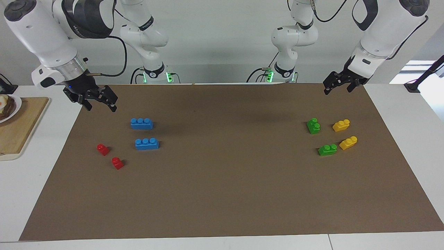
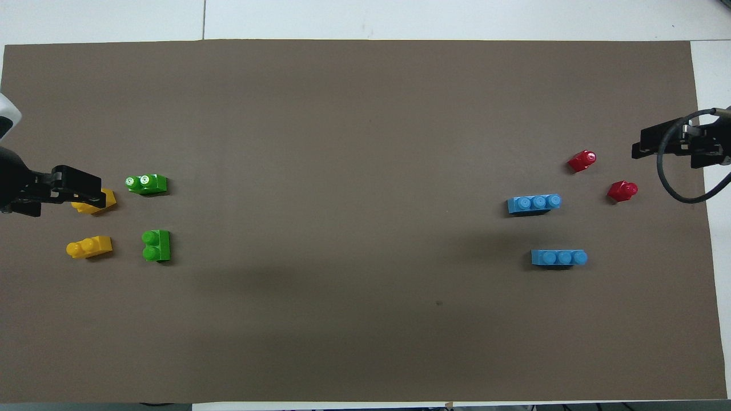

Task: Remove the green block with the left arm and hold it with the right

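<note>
Two green blocks lie on the brown mat (image 1: 222, 194) at the left arm's end. One green block (image 1: 313, 125) (image 2: 156, 245) is nearer to the robots. The other green block (image 1: 327, 149) (image 2: 147, 183) is farther from them. My left gripper (image 1: 338, 89) (image 2: 74, 194) is open and empty. It hangs above the mat's edge at that end, apart from both blocks. My right gripper (image 1: 101, 107) (image 2: 665, 151) is open and empty, raised over the mat's edge at the right arm's end.
Two yellow bricks (image 1: 341, 125) (image 1: 348, 142) lie beside the green blocks; the overhead view has my left gripper partly covering one. Two blue bricks (image 1: 142, 123) (image 1: 147, 143) and two red bricks (image 1: 103, 149) (image 1: 117, 163) lie at the right arm's end. A wooden board (image 1: 19, 128) lies off the mat.
</note>
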Controlling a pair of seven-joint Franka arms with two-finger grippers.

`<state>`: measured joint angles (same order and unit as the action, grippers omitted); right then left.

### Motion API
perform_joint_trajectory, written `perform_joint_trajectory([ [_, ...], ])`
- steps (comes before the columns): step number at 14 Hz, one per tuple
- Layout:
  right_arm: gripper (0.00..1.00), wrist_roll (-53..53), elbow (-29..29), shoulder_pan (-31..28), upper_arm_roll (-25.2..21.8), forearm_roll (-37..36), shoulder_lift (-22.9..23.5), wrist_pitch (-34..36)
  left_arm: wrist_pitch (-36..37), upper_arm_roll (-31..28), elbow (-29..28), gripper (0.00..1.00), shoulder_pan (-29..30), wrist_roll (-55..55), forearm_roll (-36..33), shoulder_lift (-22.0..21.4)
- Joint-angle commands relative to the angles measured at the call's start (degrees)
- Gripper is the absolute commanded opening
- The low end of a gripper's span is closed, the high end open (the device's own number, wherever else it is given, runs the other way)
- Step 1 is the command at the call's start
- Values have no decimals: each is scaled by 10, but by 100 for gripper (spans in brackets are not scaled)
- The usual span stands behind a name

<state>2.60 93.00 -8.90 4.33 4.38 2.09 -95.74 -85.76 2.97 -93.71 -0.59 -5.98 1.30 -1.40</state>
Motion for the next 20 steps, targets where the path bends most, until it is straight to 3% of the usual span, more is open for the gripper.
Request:
perform_joint_trajectory([
  [1,100,-23,2,0,5,-23,-21,24,47,-5,82,100,-11,-11,-9,63],
  [7,100,-18,2,15,7,-18,-30,29,20,3,79,100,-10,9,-30,54],
  [11,100,-18,-3,15,12,-17,-29,28,44,5,75,100,-8,12,-30,37],
  [15,100,-17,-4,27,9,-20,-30,29,20,19,25,100,-9,11,-29,17],
  [17,100,-7,-4,49,-7,-24,-30,30,17,29,13,100,-9,7,-29,10],
  [20,100,-4,-4,100,-74,-26,-30,31,1,24,13,100,-6,10,-29,11],
])
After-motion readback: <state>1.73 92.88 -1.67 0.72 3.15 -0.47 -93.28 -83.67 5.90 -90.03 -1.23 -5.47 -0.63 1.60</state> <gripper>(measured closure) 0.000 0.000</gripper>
